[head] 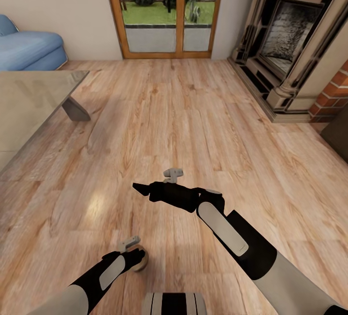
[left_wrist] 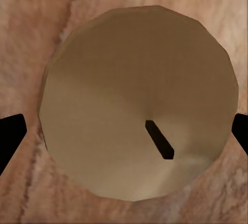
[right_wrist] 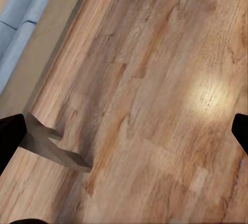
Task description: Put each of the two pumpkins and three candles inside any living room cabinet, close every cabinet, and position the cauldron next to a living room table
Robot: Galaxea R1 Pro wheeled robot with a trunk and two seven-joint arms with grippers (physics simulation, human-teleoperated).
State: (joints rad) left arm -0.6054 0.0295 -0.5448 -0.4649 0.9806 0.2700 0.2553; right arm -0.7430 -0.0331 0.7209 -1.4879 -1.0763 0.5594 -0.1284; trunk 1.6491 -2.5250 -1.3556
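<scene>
Left gripper (left_wrist: 124, 126) — fingers spread wide around a candle (left_wrist: 138, 109), lower-left; right gripper (right_wrist: 124, 131) released, mid-frame.

**A living room at home**

We are standing in a house's living room. Warm wood plank flooring (head: 183, 112) runs ahead of us. At eleven o'clock a blue sofa (head: 29, 49) sits behind a glossy grey coffee table (head: 29, 107); at twelve, wood-framed glass doors (head: 164, 10) open onto a garden; at two, a fireplace (head: 290, 39) stands with brickwork (head: 333, 95) beside it.
</scene>
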